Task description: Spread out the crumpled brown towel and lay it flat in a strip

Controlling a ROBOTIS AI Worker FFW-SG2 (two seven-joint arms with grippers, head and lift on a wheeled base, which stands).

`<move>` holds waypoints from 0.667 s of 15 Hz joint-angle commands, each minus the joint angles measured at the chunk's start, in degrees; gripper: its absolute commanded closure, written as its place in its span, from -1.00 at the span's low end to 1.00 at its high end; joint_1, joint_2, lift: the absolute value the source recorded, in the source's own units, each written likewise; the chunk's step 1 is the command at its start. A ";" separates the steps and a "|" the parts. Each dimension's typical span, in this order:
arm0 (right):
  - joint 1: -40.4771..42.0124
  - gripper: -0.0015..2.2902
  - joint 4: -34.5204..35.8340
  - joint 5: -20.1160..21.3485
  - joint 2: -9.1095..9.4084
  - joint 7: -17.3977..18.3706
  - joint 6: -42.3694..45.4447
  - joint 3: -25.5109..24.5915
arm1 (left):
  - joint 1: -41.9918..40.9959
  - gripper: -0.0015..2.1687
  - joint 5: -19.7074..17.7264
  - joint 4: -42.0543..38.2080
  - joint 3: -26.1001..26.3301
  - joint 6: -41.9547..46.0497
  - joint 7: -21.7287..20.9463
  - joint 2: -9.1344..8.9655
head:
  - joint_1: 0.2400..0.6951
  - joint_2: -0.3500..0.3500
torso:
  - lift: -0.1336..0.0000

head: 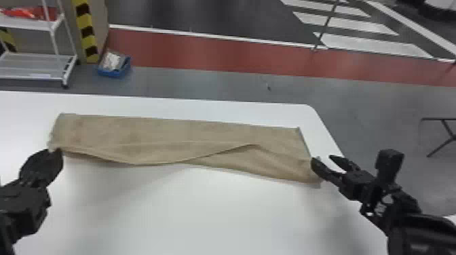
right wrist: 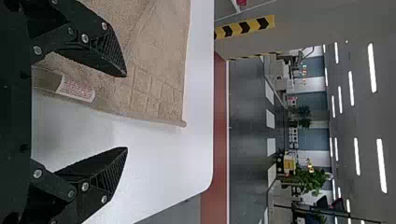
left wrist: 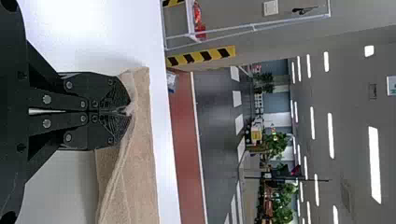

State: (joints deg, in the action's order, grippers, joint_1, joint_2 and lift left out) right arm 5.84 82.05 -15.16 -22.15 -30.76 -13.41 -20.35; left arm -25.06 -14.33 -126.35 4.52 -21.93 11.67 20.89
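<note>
The left gripper [left wrist: 130,111] pinches one corner of the brown towel [head: 176,132], whose right end adjoins the widely parted right gripper [right wrist: 126,112].

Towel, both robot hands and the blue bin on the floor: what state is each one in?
Brown towel: spread in a long strip, but still creased, with a slanting fold along its near side.
Left gripper: shut on the towel's left end.
Right gripper: open and empty, at the towel's right end.
Blue bin: open, with something pale inside.
</note>
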 commanded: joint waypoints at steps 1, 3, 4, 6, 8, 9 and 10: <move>-0.39 -0.67 -0.14 1.01 0.00 0.00 -0.61 0.58 | 0.01 0.33 0.00 0.05 0.05 0.00 -0.07 0.03 | 1.00 -0.72 | -0.86; -0.83 -0.67 -0.84 1.10 0.09 0.00 -1.14 1.10 | 0.01 0.33 0.00 0.14 0.05 0.00 0.01 0.12 | 1.00 -0.71 | -0.86; -0.92 -0.59 -0.84 1.18 0.09 0.00 -1.14 1.19 | 0.01 0.33 0.00 0.23 0.05 0.00 -0.07 0.12 | 1.00 -0.70 | -0.86; -1.09 -0.54 -0.84 1.18 0.00 -0.09 -1.84 1.19 | 0.01 0.33 0.00 0.14 0.13 0.00 -0.07 0.12 | 1.00 -0.69 | -0.86; -1.09 -0.18 -0.76 1.01 0.09 -0.70 -2.02 0.93 | 0.01 0.33 0.00 0.05 0.05 0.17 -0.07 0.12 | 1.00 -0.69 | -0.86; -0.83 0.02 -0.40 0.83 0.09 -0.88 -2.02 0.58 | -0.08 0.33 0.00 -0.03 -0.04 0.17 -0.07 0.12 | 1.00 -0.69 | -0.86; -0.74 0.22 -0.32 0.57 0.09 -1.93 -2.19 0.22 | -0.17 0.33 0.00 -0.21 -0.22 0.17 0.01 0.12 | 1.00 -0.69 | -0.86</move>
State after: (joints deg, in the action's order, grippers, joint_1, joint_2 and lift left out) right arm 4.90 81.47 -14.29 -22.07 -32.04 -15.42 -19.64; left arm -25.09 -14.32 -126.36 4.50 -21.81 11.64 21.01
